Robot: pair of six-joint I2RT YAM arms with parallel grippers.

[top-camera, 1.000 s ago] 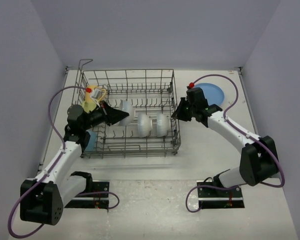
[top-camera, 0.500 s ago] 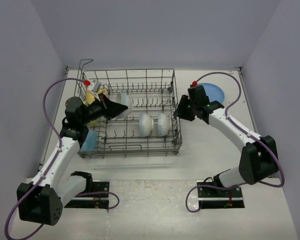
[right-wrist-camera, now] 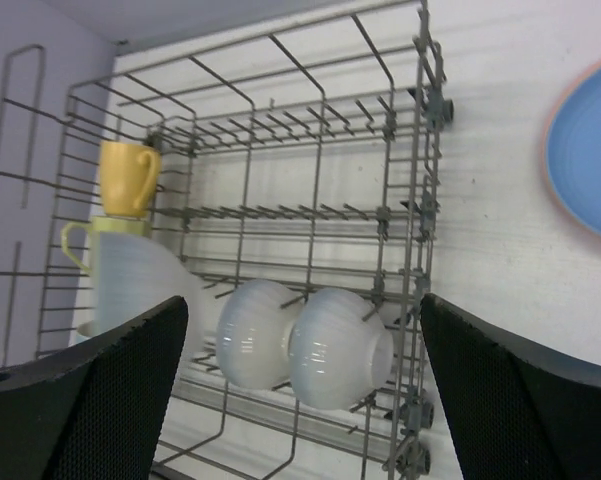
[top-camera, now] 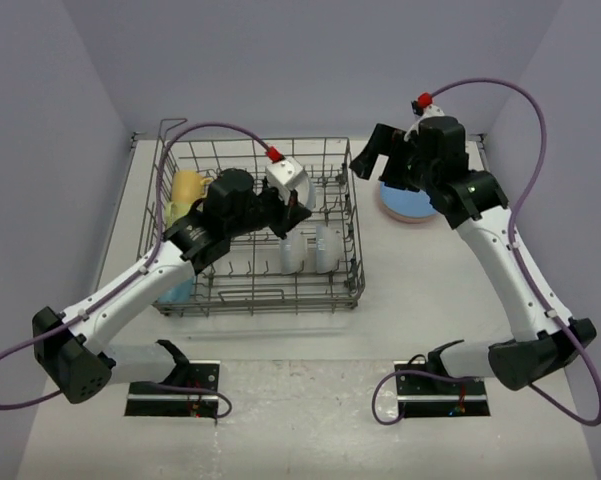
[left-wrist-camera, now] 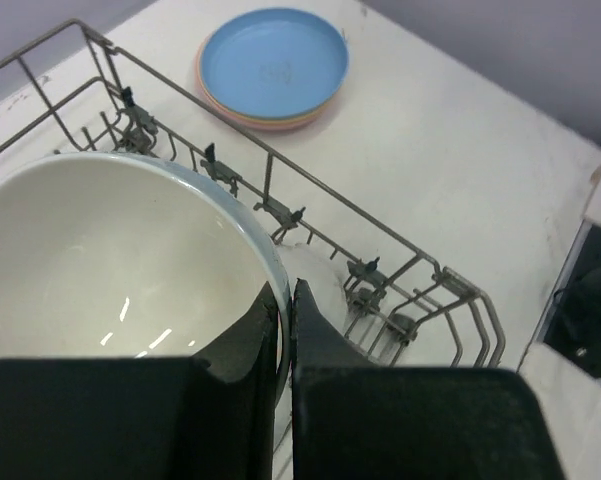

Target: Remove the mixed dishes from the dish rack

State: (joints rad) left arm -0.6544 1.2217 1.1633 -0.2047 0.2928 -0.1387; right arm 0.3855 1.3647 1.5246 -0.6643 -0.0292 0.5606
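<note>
My left gripper [top-camera: 298,208] hangs above the middle of the dish rack [top-camera: 260,150]. It is shut on the rim of a white bowl [left-wrist-camera: 110,260], one finger inside and one outside [left-wrist-camera: 285,300]. Two more white bowls [right-wrist-camera: 255,330] [right-wrist-camera: 345,345] lie on their sides between the tines near the rack's right wall. A yellow mug [right-wrist-camera: 128,178] stands at the rack's back left, with a paler mug [right-wrist-camera: 95,232] right in front of it. My right gripper [top-camera: 368,160] is raised beyond the rack's back right corner, open and empty [right-wrist-camera: 305,390].
A stack of plates [top-camera: 410,200], blue on top with pink and orange below, lies on the table right of the rack [left-wrist-camera: 273,65]. A light-blue piece [top-camera: 178,288] sits at the rack's front left. Cables loop over both arms. Walls close three sides.
My left arm has lifted the bowl off the tines and carried it right and up. My right gripper has opened wide and risen away from the rack's right side toward the back.
</note>
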